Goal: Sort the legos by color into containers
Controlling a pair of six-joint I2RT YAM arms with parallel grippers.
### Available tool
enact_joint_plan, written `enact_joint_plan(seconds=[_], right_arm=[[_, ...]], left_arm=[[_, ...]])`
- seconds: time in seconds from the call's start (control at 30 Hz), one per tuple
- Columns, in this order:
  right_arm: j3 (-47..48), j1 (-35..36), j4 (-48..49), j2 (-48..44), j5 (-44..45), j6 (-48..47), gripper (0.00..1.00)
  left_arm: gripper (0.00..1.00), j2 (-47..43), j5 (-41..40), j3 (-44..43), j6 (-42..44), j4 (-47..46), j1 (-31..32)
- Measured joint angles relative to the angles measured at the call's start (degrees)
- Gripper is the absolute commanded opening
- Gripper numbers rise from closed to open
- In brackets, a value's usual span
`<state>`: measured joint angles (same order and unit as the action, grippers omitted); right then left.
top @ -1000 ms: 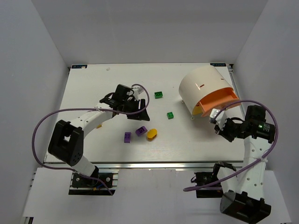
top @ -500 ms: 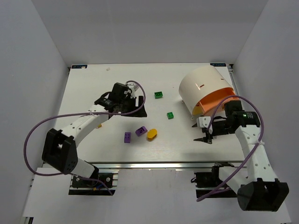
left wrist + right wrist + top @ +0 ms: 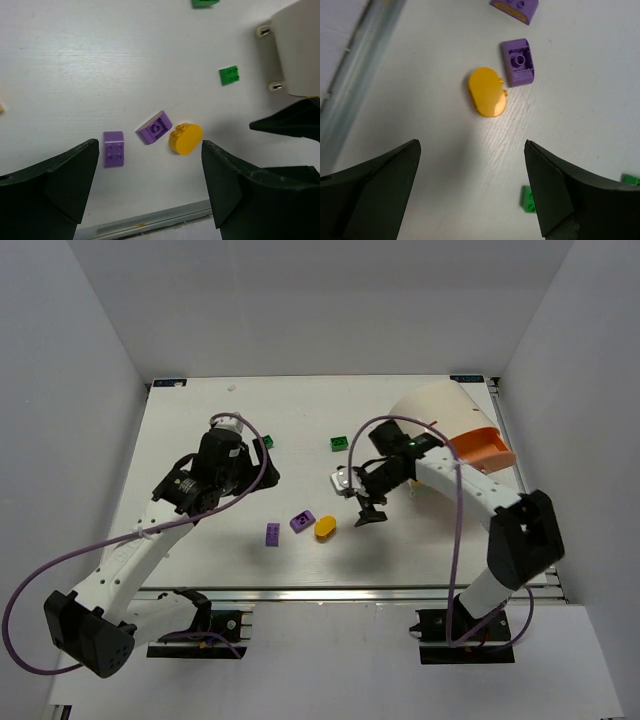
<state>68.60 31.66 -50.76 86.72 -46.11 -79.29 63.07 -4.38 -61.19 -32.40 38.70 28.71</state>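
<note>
Two purple legos (image 3: 273, 534) (image 3: 303, 521) and an orange oval lego (image 3: 325, 528) lie together at the table's front middle. Green legos lie further back (image 3: 340, 443) (image 3: 265, 441). My left gripper (image 3: 245, 475) hangs open and empty above the table, left of them; its view shows the purple legos (image 3: 114, 148) (image 3: 155, 127), the orange oval (image 3: 185, 138) and a green lego (image 3: 229, 75). My right gripper (image 3: 368, 508) is open and empty just right of the orange oval (image 3: 487, 92). The cream container (image 3: 440, 425) with the orange face lies at the back right.
The table's metal front rail (image 3: 150, 225) runs close below the purple legos. My right arm stretches across in front of the container. White walls close in the table on three sides.
Both grippers opened. My right arm swung left from the container's front to the table's middle. My left arm drew back to the left, and a green lego now shows where it was.
</note>
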Motion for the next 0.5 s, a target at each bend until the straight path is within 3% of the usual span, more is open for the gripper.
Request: enact_joint_plan(seconds=[0.27, 0.5], right_arm=[[6.3, 8.6, 6.8, 15.4, 10.4, 3.1, 0.85], [8.8, 11.8, 11.1, 21.5, 15.5, 7.5, 0.86]], left_arm=[[0.94, -1.1, -8.0, 0.8, -7.0, 11.3, -0.1], [0.94, -4.0, -11.8, 0.9, -10.1, 16.5, -0.1]])
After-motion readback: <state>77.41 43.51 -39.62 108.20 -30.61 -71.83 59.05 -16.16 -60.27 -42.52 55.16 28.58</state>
